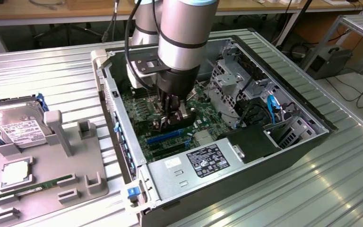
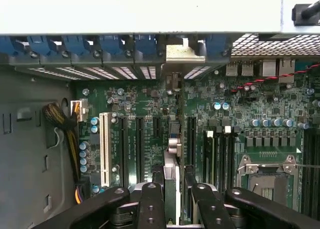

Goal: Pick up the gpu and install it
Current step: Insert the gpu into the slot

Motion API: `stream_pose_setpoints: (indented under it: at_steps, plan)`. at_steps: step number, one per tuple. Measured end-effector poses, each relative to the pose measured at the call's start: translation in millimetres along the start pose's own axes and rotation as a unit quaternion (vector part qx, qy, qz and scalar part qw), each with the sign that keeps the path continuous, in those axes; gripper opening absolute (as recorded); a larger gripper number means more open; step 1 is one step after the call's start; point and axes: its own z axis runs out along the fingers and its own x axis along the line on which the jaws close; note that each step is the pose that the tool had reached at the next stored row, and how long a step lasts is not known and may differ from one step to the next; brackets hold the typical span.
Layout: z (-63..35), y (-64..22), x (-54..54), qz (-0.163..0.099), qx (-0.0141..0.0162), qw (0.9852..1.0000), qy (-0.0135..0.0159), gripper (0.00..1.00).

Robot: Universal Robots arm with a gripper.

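gripper (image 1: 172, 114) is reaching down into the open computer case (image 1: 307, 144). jaws are pinching the gpu (image 2: 171, 161), holding it upright and edge-on, apparently so the card is lining up over a motherboard (image 2: 235, 104) slot, facing the rear openings.

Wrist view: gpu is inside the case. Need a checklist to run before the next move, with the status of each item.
1. Grip: ok. The gripper is shut on the gpu, which stands edge-on between the fingers.
2. Alignment: ok. The card runs parallel to the black slots on the motherboard.
3. Bracket end: ok. The pale bracket sits in the row of blue latches.
4. Seated in a slot: cannot tell. The contact edge is hidden under the card.
5. Cables: ok. The yellow and black cable bundle lies off to the side, apart from the card.
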Motion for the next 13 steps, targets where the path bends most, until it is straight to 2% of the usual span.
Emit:
stream_pose_setpoints:
  at_steps: [7,13]
  plan:
    - [2.2,0.0,0.0,-0.001,0.0001,1.0000,0.0000,0.26]
    - [5.0,0.5,0.0,-0.001,0.0018,1.0000,0.0000,0.26]
